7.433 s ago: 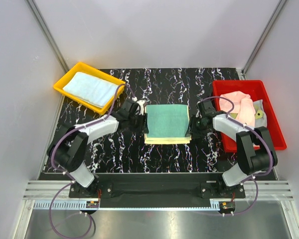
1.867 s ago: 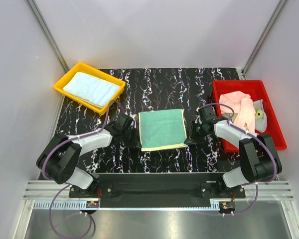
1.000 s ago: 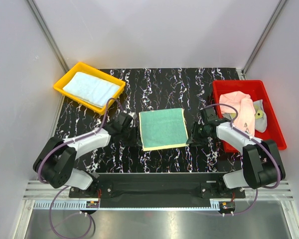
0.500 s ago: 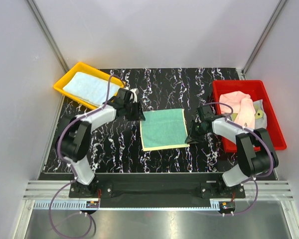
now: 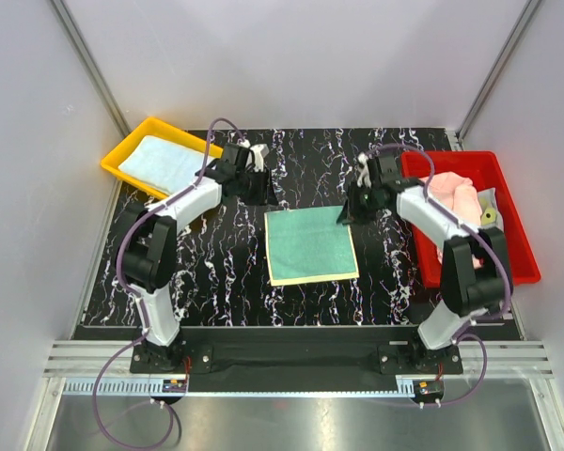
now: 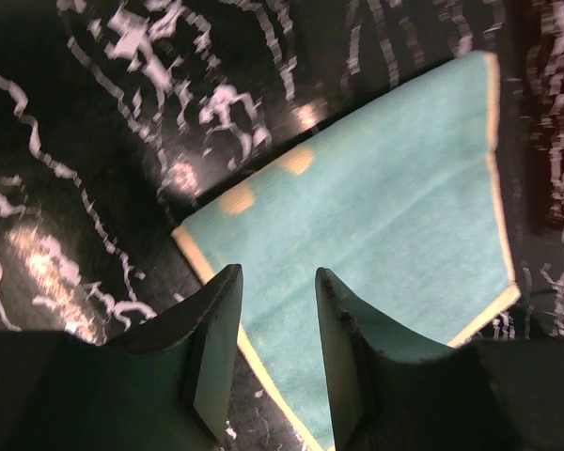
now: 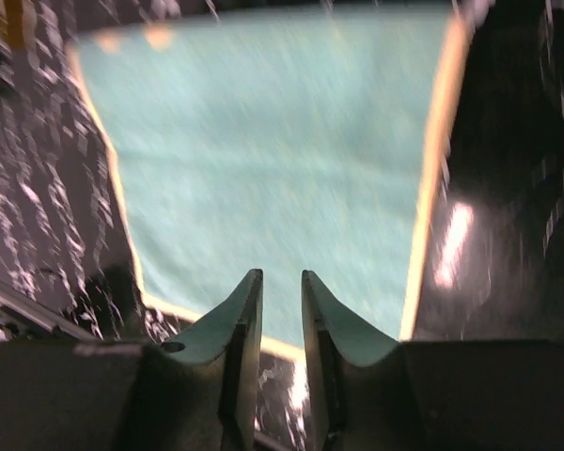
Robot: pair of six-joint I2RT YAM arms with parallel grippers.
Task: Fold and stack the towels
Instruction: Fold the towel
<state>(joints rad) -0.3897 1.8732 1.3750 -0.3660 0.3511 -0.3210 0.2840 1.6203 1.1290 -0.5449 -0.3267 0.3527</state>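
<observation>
A green towel [image 5: 310,246] with a yellow border lies flat in the middle of the black marbled table. My left gripper [image 5: 265,193] is just beyond its far left corner, open and empty. In the left wrist view the towel [image 6: 385,197] lies below the spread fingers [image 6: 216,319]. My right gripper [image 5: 344,214] hovers at the far right corner, its jaws a narrow gap apart with nothing between them. The right wrist view shows the towel [image 7: 273,160] under it, blurred. A folded light blue towel [image 5: 167,164] lies in the yellow tray [image 5: 122,150].
A red bin [image 5: 508,254] at the right holds a crumpled pink towel [image 5: 451,199] and a grey-green cloth [image 5: 490,211]. The yellow tray stands at the far left corner. White walls enclose the table on three sides.
Both grippers have let go of the green towel and moved from its side edges to its far corners. The towel now lies flat, a little nearer to me.
</observation>
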